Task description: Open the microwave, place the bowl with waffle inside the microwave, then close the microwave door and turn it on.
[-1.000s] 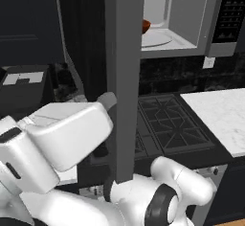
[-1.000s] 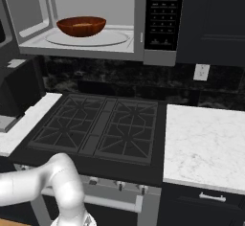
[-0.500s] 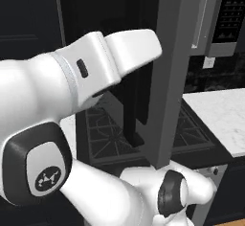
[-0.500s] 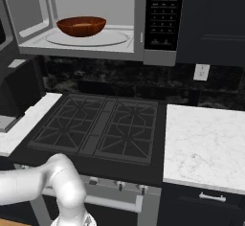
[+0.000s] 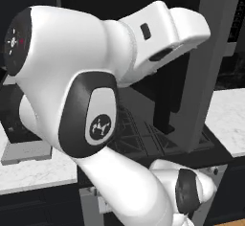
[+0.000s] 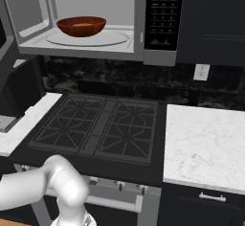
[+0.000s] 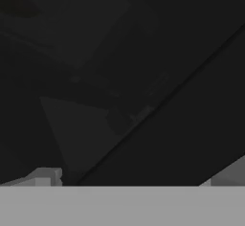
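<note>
The microwave [image 6: 139, 24] stands open above the stove, showing its light grey interior and round turntable [image 6: 115, 37]. On the turntable sits the reddish-brown bowl with waffle [image 6: 81, 26]; a sliver of tan waffle shows over the rim. The black button panel [image 6: 160, 14] is at the right. The microwave door [image 5: 215, 72] hangs swung out as a tall grey panel, with its black bar handle [image 5: 163, 106] beside my arm. My white hand [image 5: 184, 24] is up against the door's near side. In the hand view my gripper [image 7: 136, 179] is open, fingertips [image 7: 45, 177] wide apart, facing a dark blurred surface.
A black gas stove [image 6: 100, 129] lies under the microwave. A white marble counter [image 6: 206, 143] is to its right, with a wall outlet [image 6: 201, 72] above it. A black coffee machine [image 6: 19, 88] stands on the left counter. My elbow [image 6: 64, 186] hangs before the oven front.
My arm has swung up and rightward across the left base view and now covers the microwave opening. The door panel has shifted rightward with it. The bowl has stayed put.
</note>
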You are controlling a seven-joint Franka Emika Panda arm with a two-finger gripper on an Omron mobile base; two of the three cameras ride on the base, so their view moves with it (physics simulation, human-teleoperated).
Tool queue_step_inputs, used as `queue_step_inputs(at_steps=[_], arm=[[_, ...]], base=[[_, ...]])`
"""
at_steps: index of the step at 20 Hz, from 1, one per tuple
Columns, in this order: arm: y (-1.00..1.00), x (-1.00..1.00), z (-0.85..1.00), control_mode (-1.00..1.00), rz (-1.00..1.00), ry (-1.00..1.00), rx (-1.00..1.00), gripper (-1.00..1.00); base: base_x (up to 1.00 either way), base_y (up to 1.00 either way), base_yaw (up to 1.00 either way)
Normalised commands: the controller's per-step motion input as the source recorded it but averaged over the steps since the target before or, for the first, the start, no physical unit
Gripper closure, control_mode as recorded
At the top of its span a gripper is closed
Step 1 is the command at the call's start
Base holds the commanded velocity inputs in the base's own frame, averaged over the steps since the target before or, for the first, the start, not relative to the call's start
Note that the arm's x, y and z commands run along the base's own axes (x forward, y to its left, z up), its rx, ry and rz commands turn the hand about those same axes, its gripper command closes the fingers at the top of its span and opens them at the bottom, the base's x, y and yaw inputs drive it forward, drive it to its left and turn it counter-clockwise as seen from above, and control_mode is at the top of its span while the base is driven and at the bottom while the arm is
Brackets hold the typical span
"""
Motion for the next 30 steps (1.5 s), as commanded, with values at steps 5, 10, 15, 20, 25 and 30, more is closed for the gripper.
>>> queue_step_inputs(at_steps=[5, 10, 15, 20, 25, 30], arm=[[-0.52, 1.00, -0.08, -1.00, 0.00, 0.01, 0.03, -1.00], [-0.52, 1.00, -0.20, -1.00, 0.00, -0.06, 0.18, -1.00], [-0.40, 1.00, -0.18, -1.00, 0.00, -0.08, 0.20, -1.00], [-0.08, 0.74, -0.03, -1.00, 0.00, 0.00, 0.01, -1.00], [-0.03, 0.59, -0.10, -1.00, 0.00, -0.13, 0.00, -1.00], [0.00, 0.61, -0.06, -1.00, 0.00, -0.16, 0.00, -1.00]], base=[[0.00, 0.00, 0.00], [0.00, 0.00, 0.00], [0.00, 0.00, 0.00], [0.00, 0.00, 0.00], [0.00, 0.00, 0.00], [0.00, 0.00, 0.00]])
